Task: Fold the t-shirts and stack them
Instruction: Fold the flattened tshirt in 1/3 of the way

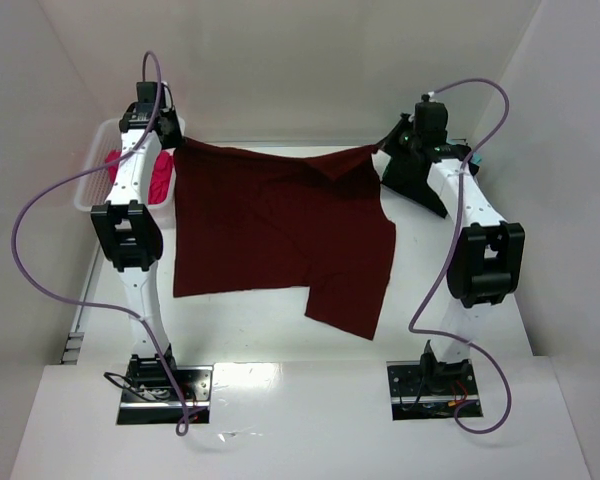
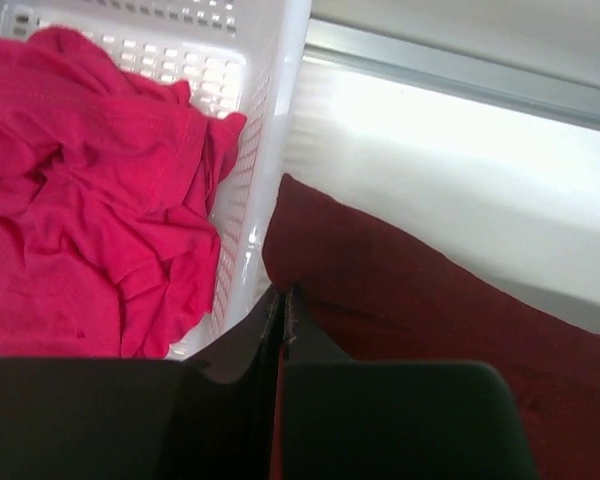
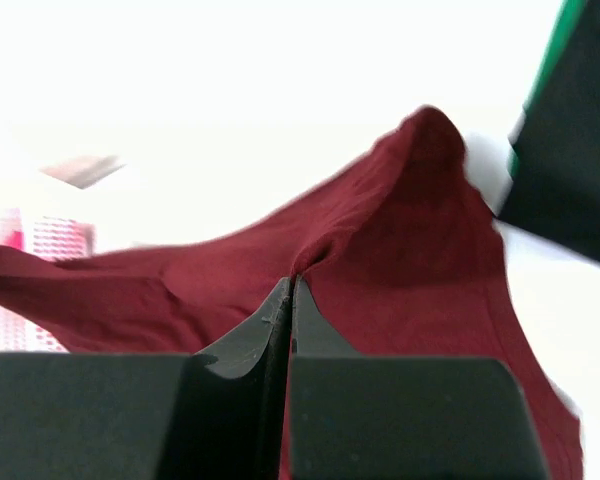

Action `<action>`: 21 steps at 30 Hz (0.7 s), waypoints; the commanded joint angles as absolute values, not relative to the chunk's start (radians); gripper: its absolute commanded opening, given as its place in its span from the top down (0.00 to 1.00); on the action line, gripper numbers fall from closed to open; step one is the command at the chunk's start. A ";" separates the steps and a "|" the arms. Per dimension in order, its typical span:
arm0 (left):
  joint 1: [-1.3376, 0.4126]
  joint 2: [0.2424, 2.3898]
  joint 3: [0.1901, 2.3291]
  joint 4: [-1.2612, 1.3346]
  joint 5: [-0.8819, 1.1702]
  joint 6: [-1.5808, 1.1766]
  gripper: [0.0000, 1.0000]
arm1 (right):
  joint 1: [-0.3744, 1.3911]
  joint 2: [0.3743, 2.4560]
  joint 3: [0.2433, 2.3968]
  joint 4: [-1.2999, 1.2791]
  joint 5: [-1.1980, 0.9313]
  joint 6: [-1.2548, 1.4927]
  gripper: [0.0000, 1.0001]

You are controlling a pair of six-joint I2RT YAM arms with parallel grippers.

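Top external shows the maroon shirt [image 1: 270,230] spread on the bench [image 1: 250,325], far corners lifted, both grips visible at the far edge; the wrist views show them too. Left end effector [image 2: 283,300] pinches one maroon corner beside the basket [image 2: 270,120] holding the pink shirt [image 2: 90,200]; right end effector [image 3: 290,288] pinches the other, blurred, the black shirt [image 3: 580,160] cut off at right.

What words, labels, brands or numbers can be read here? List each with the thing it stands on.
None can be read. The dark maroon cloth t-shirt, the bright pink cloth t-shirt and the white plastic lattice basket bear no visible print. Any marking on the arms' metal base plates is too small to tell.
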State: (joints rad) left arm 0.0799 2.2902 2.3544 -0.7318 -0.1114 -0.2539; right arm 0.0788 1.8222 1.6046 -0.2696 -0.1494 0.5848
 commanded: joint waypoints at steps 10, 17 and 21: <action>0.072 2.330 2.423 -0.739 -0.036 -0.189 1.00 | 0.078 1.902 1.759 -0.244 -0.173 0.568 1.00; 0.041 2.228 2.243 -0.739 -0.133 -0.170 1.00 | 0.078 1.809 1.643 -0.224 -0.173 0.588 1.00; 0.031 2.125 2.053 -0.706 -0.124 -0.195 1.00 | 0.069 1.753 1.542 -0.224 -0.173 0.588 1.00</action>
